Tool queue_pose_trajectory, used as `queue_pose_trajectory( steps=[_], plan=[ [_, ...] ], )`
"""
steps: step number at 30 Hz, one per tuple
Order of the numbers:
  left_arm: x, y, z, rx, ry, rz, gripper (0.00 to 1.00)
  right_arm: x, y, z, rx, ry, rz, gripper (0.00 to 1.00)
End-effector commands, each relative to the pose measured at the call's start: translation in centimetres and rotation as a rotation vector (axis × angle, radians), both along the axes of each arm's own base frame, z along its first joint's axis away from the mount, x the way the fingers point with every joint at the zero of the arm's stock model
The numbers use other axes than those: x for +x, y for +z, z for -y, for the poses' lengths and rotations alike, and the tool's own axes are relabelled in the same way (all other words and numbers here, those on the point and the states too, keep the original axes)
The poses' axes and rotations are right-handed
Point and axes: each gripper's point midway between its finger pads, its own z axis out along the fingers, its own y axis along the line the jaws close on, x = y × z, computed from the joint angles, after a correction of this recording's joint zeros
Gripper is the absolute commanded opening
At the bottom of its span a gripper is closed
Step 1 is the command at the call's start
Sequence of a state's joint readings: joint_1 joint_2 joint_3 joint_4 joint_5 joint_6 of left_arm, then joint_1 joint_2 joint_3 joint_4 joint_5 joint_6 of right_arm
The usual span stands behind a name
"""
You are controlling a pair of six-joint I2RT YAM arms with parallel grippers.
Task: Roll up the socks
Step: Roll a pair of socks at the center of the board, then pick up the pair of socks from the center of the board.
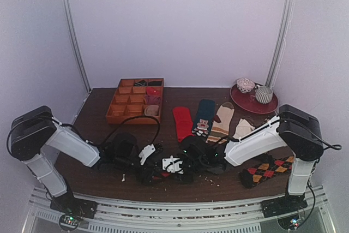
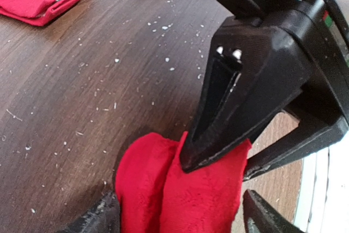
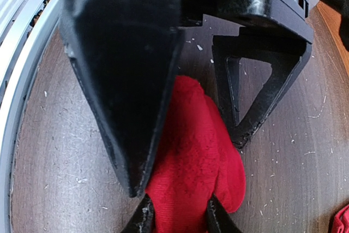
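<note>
A red sock (image 2: 180, 189) is bunched into a fold low over the table's front middle, and both grippers hold it there. My left gripper (image 2: 180, 219) has its jaws around the bundle. My right gripper (image 3: 179, 219) pinches the same red sock (image 3: 191, 162) from the opposite side. In the top view the two grippers, left (image 1: 148, 174) and right (image 1: 182, 174), meet nose to nose and mostly hide the sock. Behind them a second red sock (image 1: 182, 123), a dark teal sock (image 1: 204, 117) and a beige striped sock (image 1: 222, 119) lie flat. An argyle sock (image 1: 267, 170) lies under the right arm.
A wooden compartment tray (image 1: 133, 102) stands at the back left with small items in it. A red plate (image 1: 253, 102) with cups is at the back right. A cream sock (image 1: 242, 128) lies by the right arm. Lint specks dot the dark wooden table (image 1: 98, 107).
</note>
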State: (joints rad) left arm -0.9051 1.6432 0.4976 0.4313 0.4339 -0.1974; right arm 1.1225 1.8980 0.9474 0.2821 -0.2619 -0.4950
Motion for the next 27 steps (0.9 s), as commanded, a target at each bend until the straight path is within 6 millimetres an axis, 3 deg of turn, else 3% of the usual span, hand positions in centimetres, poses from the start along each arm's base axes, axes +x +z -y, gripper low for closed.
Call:
queue_pose_trajectory(
  steps=[1, 4, 10, 14, 18, 23, 27],
  plan=[
    [-1.8, -3.6, -2.2, 0.127, 0.017, -0.113, 0.75, -1.0, -5.6, 3.9, -0.223, -0.026, -0.055, 0.26],
    [-2.3, -4.2, -2.2, 0.126, 0.0, -0.136, 0.67, -0.8, -5.6, 4.0, -0.226, -0.033, -0.052, 0.26],
    [-3.2, -4.7, -2.7, 0.132, -0.013, -0.172, 0.42, -0.9, -5.8, 4.1, -0.232, -0.033, -0.055, 0.26],
    [-3.7, -5.0, -3.1, 0.142, -0.01, -0.194, 0.35, -0.7, -5.8, 4.0, -0.235, -0.037, -0.052, 0.25],
    [-4.0, -5.4, -3.2, 0.14, -0.02, -0.204, 0.0, -0.5, -5.8, 3.8, -0.231, -0.046, -0.058, 0.25],
    [-3.5, -5.3, -2.8, 0.123, -0.02, -0.178, 0.0, 0.2, -4.9, 3.2, -0.196, -0.092, -0.088, 0.25],
    [-2.0, -5.1, -3.0, 0.148, 0.045, -0.128, 0.0, 2.2, -1.6, 2.3, -0.073, -0.184, -0.147, 0.35]
  ],
)
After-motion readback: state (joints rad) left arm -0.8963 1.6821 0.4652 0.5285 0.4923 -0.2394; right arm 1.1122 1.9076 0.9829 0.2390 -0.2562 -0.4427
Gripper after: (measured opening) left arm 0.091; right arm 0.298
